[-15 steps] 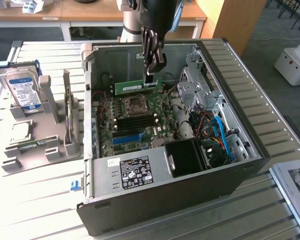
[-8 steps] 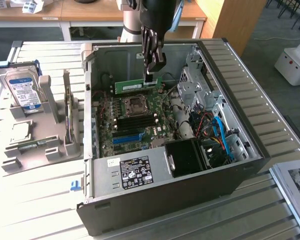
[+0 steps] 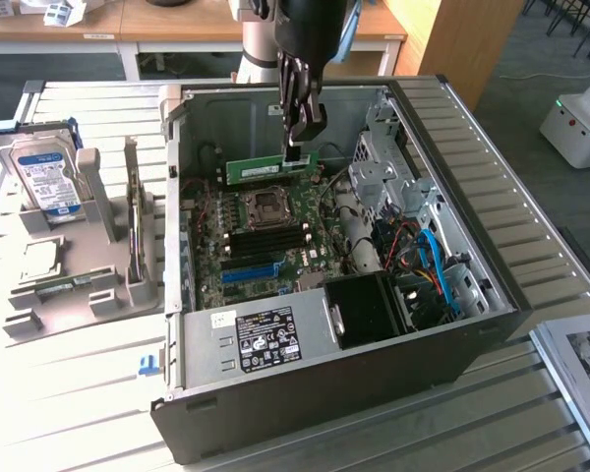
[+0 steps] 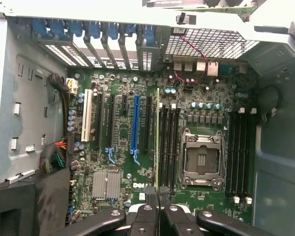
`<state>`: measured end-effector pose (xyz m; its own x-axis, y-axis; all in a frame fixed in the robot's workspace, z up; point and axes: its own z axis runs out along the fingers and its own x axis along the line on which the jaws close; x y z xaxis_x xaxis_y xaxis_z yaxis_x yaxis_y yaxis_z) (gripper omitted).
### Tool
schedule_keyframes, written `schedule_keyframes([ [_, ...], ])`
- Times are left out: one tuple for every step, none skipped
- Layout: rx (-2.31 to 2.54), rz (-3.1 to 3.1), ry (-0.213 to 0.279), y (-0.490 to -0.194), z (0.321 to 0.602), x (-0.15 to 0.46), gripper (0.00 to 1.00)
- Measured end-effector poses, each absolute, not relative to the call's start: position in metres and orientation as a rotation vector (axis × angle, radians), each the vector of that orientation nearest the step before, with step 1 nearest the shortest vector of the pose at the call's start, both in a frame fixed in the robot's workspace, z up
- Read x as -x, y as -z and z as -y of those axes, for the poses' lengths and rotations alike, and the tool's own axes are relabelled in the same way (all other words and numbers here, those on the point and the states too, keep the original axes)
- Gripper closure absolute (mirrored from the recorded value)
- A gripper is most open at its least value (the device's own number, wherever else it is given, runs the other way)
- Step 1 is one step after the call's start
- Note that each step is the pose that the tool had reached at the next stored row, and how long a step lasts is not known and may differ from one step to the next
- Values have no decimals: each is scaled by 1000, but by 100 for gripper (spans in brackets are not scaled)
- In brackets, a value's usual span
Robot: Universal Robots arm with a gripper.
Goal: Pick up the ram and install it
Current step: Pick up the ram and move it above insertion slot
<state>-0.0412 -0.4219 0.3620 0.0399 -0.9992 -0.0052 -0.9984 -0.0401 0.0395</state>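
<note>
Closest to the wrist camera is my gripper (image 4: 158, 204), its jaws pinched shut on the ram (image 4: 158, 132). From here the ram shows edge-on, as a thin green line running away over the motherboard (image 4: 123, 132). So the pick-up is done: I hold the stick and nothing else bears it. Taking the exterior view from its left, the hard drive (image 3: 47, 177) stands in the grey rack (image 3: 88, 285), well apart from my work. Next comes the open computer case (image 3: 531, 295), where the stick hangs level from my fingers near the back wall, clear above the board. Below it lie the CPU socket (image 3: 265, 206) and then the black memory slots (image 3: 265, 241), with the blue slot (image 3: 248, 272) nearer the power supply (image 3: 265, 339). In the wrist view the edge of the stick runs just beside one bank of black slots, between them and the expansion slots. I judge that the install is not yet done, since the stick is neither seated nor touching a slot.
</note>
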Motion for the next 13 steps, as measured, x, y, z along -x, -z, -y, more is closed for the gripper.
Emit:
schedule_keyframes([
  [-2247,2159,49,-361,422,41,88],
  [-2247,2159,49,-360,422,41,88],
  [-2247,2159,49,-359,422,41,88],
  [-2247,2159,49,-358,422,41,88],
  [-2248,2159,49,-357,422,41,88],
  [-2248,2160,50,-355,422,41,88],
  [-2248,2160,50,-354,422,41,88],
  [-2248,2160,50,-352,422,41,88],
  [-2248,2160,50,-351,422,41,88],
  [-2248,2160,50,-349,422,41,88],
  [-2248,2160,50,-348,422,41,88],
  [-2248,2160,51,-346,422,41,88],
  [-2248,2160,51,-345,422,41,88],
])
